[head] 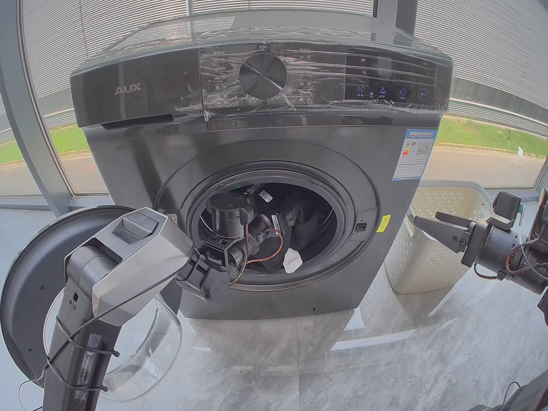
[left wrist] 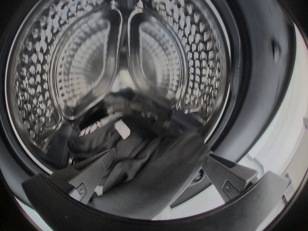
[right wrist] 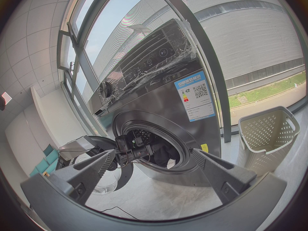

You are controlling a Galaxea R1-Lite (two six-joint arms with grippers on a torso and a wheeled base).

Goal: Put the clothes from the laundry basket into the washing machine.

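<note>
The grey washing machine (head: pixel 274 144) stands with its round door (head: pixel 28 292) swung open to the left. My left arm (head: pixel 240 229) reaches through the opening into the drum (left wrist: pixel 96 64). Inside, my left gripper (left wrist: pixel 157 162) is open, its fingers (left wrist: pixel 107 159) spread wide over dark grey clothes (left wrist: pixel 154 183) that lie at the drum's bottom and front lip. A white bit of cloth (head: pixel 292 260) shows at the opening's lower edge. My right gripper (head: pixel 428 219) hangs open and holds nothing, in front of the white laundry basket (head: pixel 422 258), right of the machine.
The basket (right wrist: pixel 266 135) stands on the grey marble floor (head: pixel 319 361) against the machine's right side. Windows run behind the machine. The open door (right wrist: pixel 106 177) takes up the floor to the left; bare floor lies in front.
</note>
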